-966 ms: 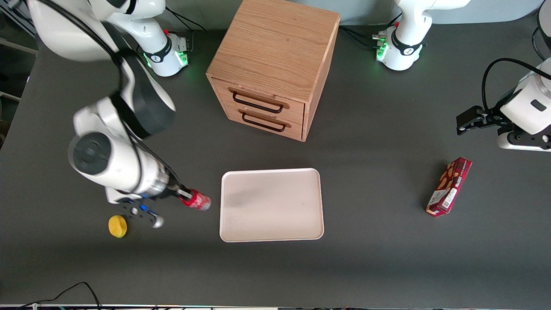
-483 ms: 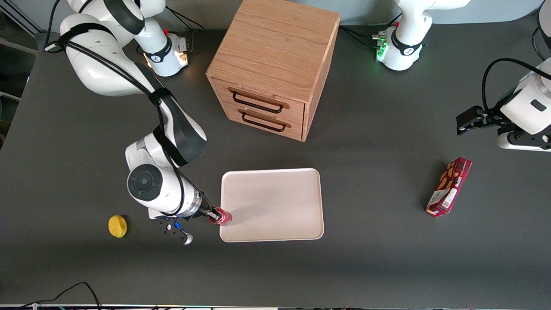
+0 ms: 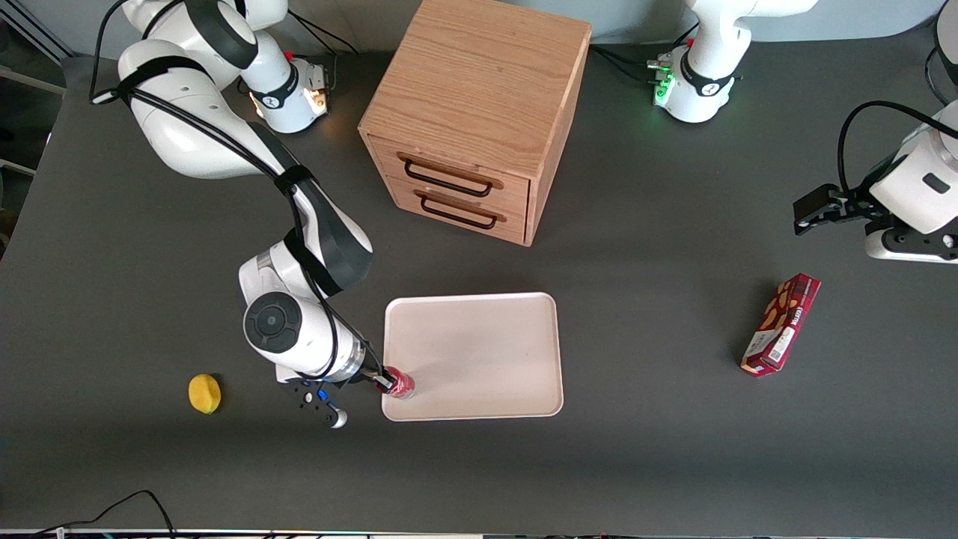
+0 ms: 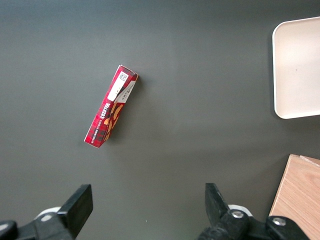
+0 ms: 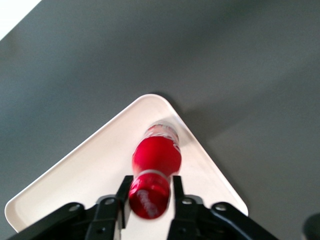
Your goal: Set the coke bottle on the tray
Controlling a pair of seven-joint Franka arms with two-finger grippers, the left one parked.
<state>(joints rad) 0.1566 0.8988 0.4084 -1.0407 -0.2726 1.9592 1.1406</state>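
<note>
Red coke bottle (image 5: 156, 155) sits clenched by its neck in the pincer (image 5: 148, 199), over the tray (image 3: 479, 337) corner nearest the front camera at the working arm's end. Wooden drawer cabinet (image 3: 471, 112) stands farther from the camera on the bench (image 3: 658, 449).

Dark grey table (image 3: 673, 449) carrying plenty: the pale tray (image 3: 479, 329) sits in the middle, a wooden drawer cabinet (image 3: 479, 112) farther from the camera, a red snack box (image 3: 780, 323) (lying flat) toward the parked arm's end, a small yellow object (image 3: 204, 394) toward the working arm's. The gripper (image 3: 383, 380) hangs at the tray's corner nearest the yellow object, clamping the coke bottle (image 3: 400, 385).
</note>
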